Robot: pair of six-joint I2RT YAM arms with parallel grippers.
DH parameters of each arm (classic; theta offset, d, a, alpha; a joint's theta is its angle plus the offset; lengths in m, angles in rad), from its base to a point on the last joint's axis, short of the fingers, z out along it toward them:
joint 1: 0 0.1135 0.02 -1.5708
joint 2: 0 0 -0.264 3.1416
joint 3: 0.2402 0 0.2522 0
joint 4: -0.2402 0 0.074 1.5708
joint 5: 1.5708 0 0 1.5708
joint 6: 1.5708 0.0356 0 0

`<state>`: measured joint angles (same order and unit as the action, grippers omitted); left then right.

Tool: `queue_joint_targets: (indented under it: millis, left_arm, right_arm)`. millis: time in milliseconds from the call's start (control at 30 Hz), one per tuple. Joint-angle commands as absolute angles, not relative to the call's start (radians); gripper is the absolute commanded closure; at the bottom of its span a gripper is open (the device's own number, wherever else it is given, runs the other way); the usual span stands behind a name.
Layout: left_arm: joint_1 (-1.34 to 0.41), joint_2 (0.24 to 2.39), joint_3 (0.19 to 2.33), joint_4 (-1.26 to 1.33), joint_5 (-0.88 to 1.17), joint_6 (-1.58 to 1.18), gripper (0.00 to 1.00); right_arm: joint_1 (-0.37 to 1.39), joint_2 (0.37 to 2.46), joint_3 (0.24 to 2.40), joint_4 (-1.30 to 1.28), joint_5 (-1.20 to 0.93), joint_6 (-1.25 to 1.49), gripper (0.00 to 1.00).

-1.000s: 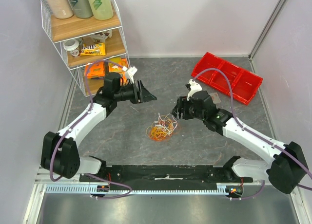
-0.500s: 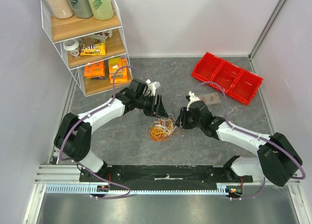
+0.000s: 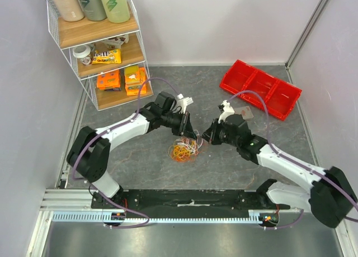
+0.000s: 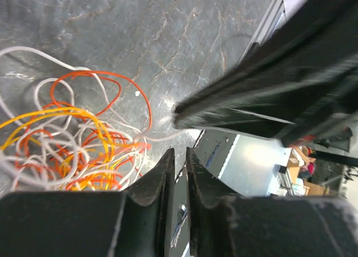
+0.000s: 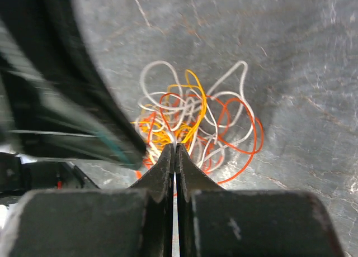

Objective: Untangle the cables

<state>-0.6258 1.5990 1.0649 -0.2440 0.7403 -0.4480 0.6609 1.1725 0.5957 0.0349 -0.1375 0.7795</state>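
The cables [image 3: 183, 150] lie in a small tangle of orange, yellow and white wire on the grey table. The left gripper [image 3: 188, 131] hovers at the bundle's upper edge. In the left wrist view its jaws [image 4: 178, 152] stand a narrow slit apart with no wire between them, and the cables [image 4: 72, 145] lie just to their left. My right gripper [image 3: 206, 136] reaches in from the right. Its fingertips [image 5: 174, 146] are pressed together on a white strand at the near edge of the cables [image 5: 190, 123]. The two grippers are close to each other.
A wire shelf rack [image 3: 100, 44] with bottles and snack packs stands at the back left. A red compartment tray [image 3: 260, 88] lies at the back right, with a small flat card [image 3: 244, 112] beside it. Walls close in on three sides.
The left arm has moved in over the tangle, coming from near the shelf. Both sets of jaws have closed down, and the right one has pinched a white strand.
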Motion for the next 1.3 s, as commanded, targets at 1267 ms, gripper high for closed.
queue_joint_targets:
  millis: [1267]
  left_arm:
    - [-0.624,1.566,1.128,-0.351,0.541,-0.368,0.66]
  right_arm:
    - [0.657,0.894,1.625,-0.555,0.287,0.449,1.00]
